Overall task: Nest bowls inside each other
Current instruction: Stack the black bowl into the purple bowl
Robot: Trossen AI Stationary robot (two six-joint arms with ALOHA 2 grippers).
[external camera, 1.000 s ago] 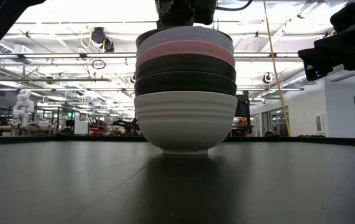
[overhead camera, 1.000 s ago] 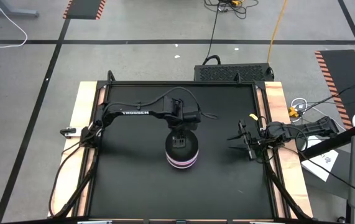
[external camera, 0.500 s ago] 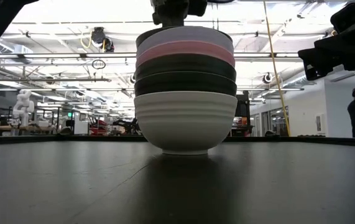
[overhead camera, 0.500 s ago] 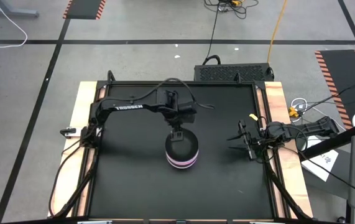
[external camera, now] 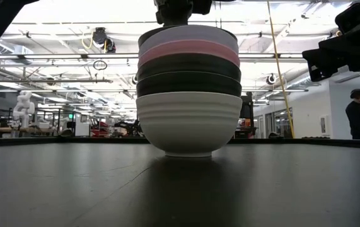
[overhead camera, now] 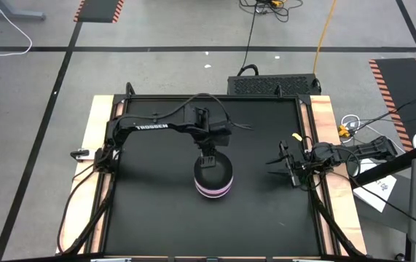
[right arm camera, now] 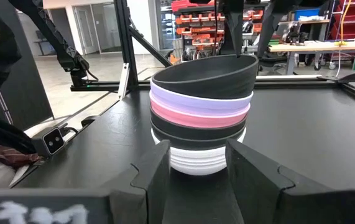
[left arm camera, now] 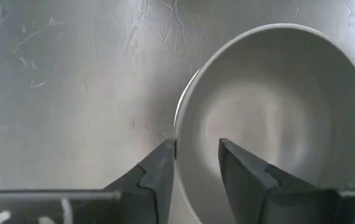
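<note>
The bowls [external camera: 188, 88] are seen nested in a single stack on the black worktop [overhead camera: 157, 211], near its middle. From the bottom up, a white bowl [external camera: 188, 123], two black ones, a pink bowl [right arm camera: 199, 116], a lavender bowl [right arm camera: 196, 101] and a black top bowl [right arm camera: 205, 76] can be made out.

The left hand [left arm camera: 196, 163] is held just above the far edge of the stack, pointing down. Its fingers [left arm camera: 162, 168] are seen astride the rim of the top bowl, one outside the wall and one inside, with a narrow gap between them. Whether the rim is actually pinched cannot be told from the pictures. The rest of the stack lies directly below this hand.

The right hand [right arm camera: 196, 163] is kept low at the right edge of the worktop, well apart from the stack, which lies straight ahead of it. Its fingers are parted, and nothing is held between them.
</note>
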